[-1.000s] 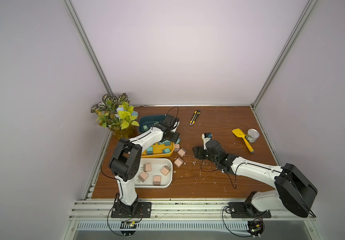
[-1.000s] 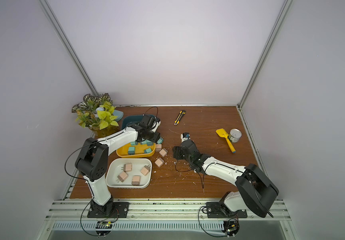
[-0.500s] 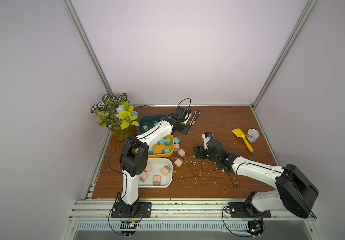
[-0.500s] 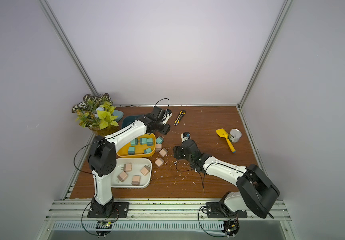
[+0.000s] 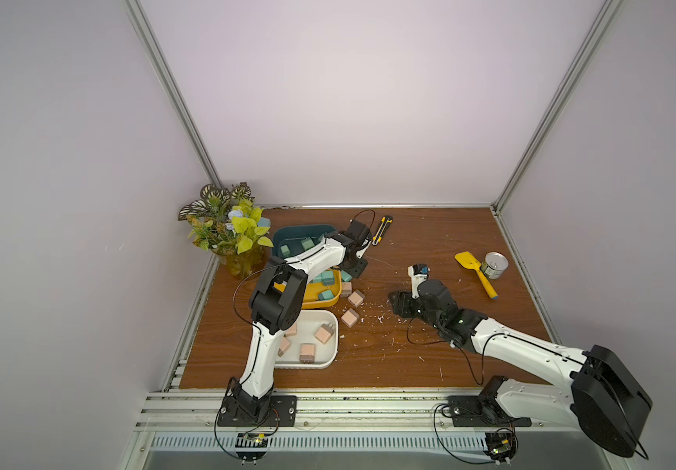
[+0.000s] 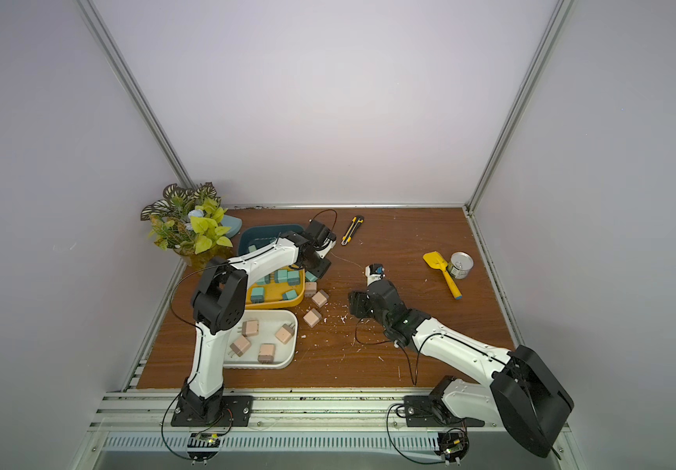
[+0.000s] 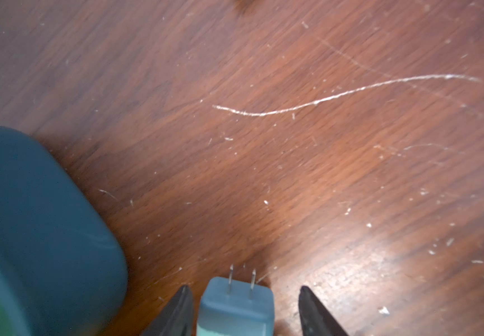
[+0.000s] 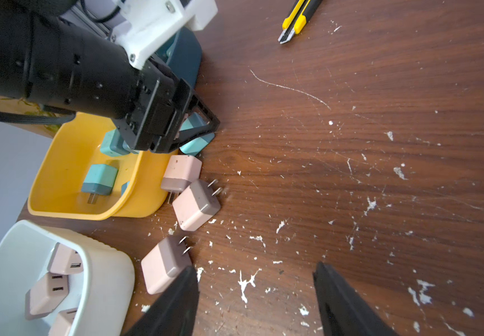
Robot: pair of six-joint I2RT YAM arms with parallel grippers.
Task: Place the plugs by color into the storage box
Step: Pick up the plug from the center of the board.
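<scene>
Straddling a teal-blue plug on the counter just beside the yellow tray, the left claw stands open, one finger clear of it. The plug looks light, rigid and smooth, so it may skid. Pinch its flat sides, not the thin prongs. The right claw gapes empty near the pink plugs beside that tray.

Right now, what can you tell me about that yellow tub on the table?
The yellow tub is a glossy, plastic-looking container with rounded corners and an open top. It stands upright on the wooden table, between a dark teal bin and a white bin. Several teal-blue plugs lie loose inside it. The left arm reaches across above it, hiding part. A pink plug lies close against its outer wall; contact is unclear.
</scene>
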